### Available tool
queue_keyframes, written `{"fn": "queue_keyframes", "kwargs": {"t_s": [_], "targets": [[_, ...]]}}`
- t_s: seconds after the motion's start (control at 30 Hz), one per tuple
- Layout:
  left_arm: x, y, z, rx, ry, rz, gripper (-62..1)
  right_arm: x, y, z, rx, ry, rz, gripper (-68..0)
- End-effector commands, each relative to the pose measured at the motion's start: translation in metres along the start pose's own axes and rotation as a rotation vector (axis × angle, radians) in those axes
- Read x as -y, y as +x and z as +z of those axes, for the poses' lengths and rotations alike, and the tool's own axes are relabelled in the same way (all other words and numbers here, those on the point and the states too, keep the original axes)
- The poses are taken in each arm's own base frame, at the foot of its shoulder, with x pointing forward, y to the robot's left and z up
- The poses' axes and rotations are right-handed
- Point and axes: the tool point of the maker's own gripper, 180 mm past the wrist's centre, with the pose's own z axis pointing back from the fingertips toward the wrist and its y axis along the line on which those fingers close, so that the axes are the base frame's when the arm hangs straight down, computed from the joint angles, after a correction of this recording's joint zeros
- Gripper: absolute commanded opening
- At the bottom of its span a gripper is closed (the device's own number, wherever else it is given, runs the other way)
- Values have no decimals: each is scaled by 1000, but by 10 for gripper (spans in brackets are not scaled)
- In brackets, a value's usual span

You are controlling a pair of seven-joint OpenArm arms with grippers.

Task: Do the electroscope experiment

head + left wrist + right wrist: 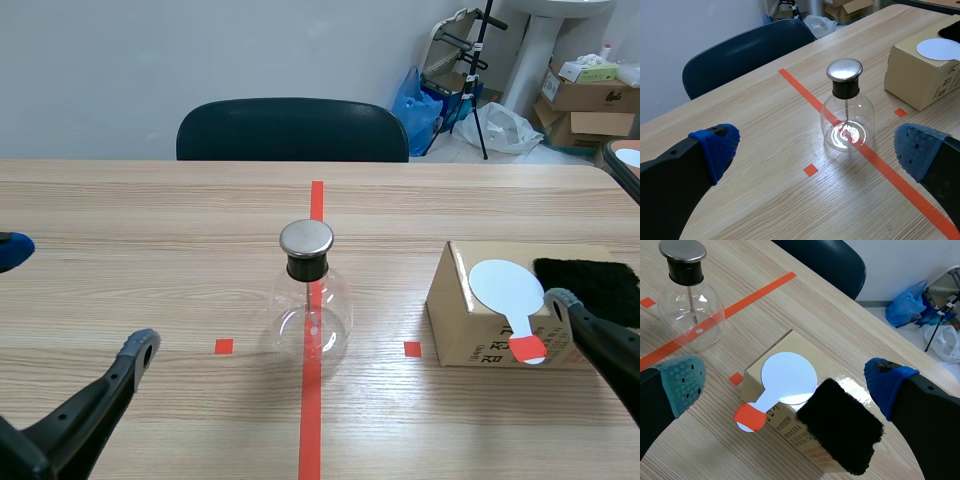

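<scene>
The electroscope [308,298], a clear glass flask with a black neck and round metal cap, stands on the red tape line at the table's middle. To its right a cardboard box [470,320] carries a white round paddle [506,288] with a red-taped handle and a black fuzzy cloth [592,282]. My right gripper [787,382] is open above the box, with the paddle [788,377] and cloth [840,427] under the gap between its fingers. My left gripper [815,147] is open and empty, raised over the table at the near left, with the flask [846,117] ahead of it.
A dark chair [292,130] stands pushed in at the table's far side. Cardboard boxes [590,95], a blue bag [418,100] and a stand are on the floor beyond the far right corner. The table's right edge runs just past the box.
</scene>
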Motion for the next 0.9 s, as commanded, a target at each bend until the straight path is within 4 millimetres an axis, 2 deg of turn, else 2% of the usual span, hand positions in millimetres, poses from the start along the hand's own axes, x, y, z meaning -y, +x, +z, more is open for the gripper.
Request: {"fn": "queue_keyframes", "kwargs": {"t_s": [0.0,0.27,0.87], "targets": [[3,13,-2,41,-10,5,14,1,5,0,23,-1,-6,4],[5,24,-3,69,-13,13,14,0,10,0,47,2,-7,4],[5,24,-3,72,-13,13,14,0,10,0,49,2,-7,4]]}}
